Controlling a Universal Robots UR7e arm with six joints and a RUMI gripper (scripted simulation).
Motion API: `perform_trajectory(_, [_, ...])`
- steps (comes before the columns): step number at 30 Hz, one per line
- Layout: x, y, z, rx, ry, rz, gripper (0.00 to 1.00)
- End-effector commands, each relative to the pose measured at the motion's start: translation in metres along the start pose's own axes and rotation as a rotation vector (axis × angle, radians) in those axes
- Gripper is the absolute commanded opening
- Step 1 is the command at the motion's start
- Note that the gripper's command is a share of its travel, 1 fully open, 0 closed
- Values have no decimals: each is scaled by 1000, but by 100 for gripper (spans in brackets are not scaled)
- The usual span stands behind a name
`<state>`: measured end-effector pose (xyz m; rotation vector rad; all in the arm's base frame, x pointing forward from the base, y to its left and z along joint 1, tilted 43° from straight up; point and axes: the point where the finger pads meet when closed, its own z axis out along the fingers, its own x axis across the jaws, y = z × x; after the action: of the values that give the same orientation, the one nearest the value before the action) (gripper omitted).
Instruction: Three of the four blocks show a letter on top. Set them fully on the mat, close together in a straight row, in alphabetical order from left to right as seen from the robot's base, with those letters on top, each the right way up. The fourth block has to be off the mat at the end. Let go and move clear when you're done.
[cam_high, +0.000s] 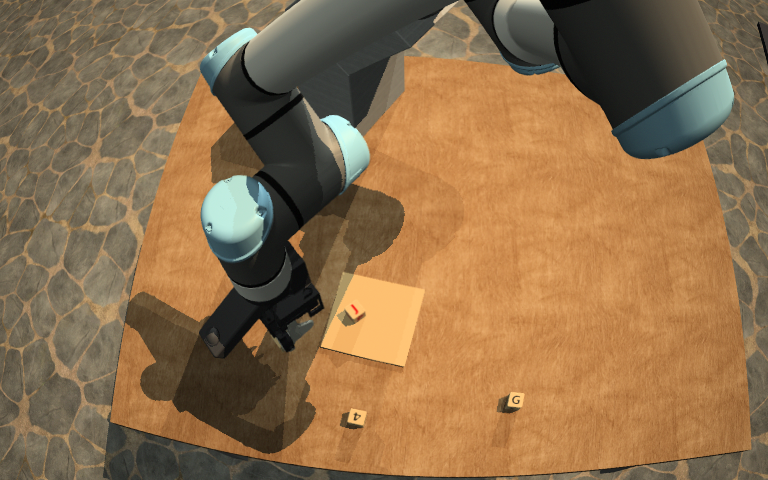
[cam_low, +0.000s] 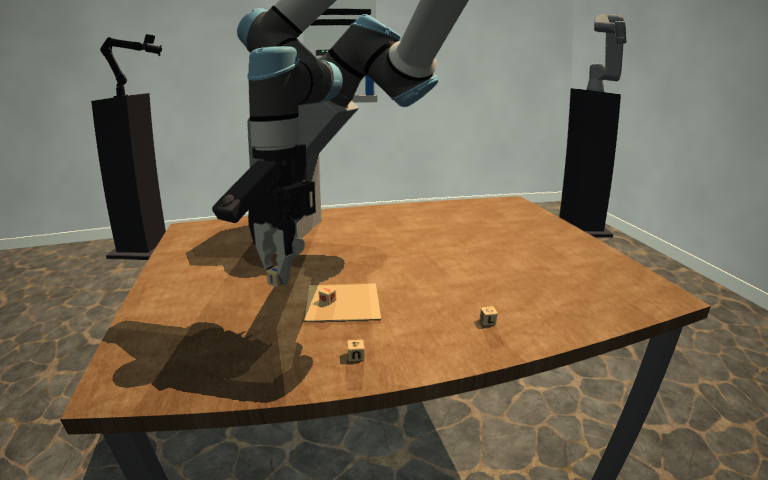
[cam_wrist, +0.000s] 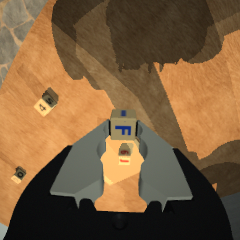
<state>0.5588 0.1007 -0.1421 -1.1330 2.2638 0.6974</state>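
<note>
My gripper (cam_high: 291, 339) (cam_low: 275, 277) (cam_wrist: 123, 121) is shut on a block with a blue F on the face turned up toward the wrist camera. The held F block (cam_low: 272, 276) (cam_wrist: 123, 131) is above the table, left of the mat (cam_high: 390, 333) (cam_low: 356, 308) in the top and exterior views. A block with a red, J-like letter on top (cam_high: 354, 310) (cam_low: 326, 296) (cam_wrist: 124, 161) sits askew on the mat's left part. The G block (cam_high: 515, 400) (cam_low: 488, 316) (cam_wrist: 19, 174) stands on the table at the right front. The 4 block (cam_high: 356, 417) (cam_low: 355, 350) (cam_wrist: 43, 107) stands in front of the mat, off it.
The wooden table (cam_high: 566, 254) (cam_low: 481, 254) has a curved front edge. The arm's dark shadow lies over the table's left side and reaches the mat's left edge. A grey pedestal (cam_high: 339, 96) stands at the back left. Two dark stands with small arms are beyond the table.
</note>
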Motion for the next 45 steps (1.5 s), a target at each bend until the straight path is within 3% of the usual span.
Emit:
perform_trajectory(1, [-6, 8, 0, -3, -4, -140, 5])
perform_trajectory(45, [-36, 77, -2, 0, -6, -1083, 5])
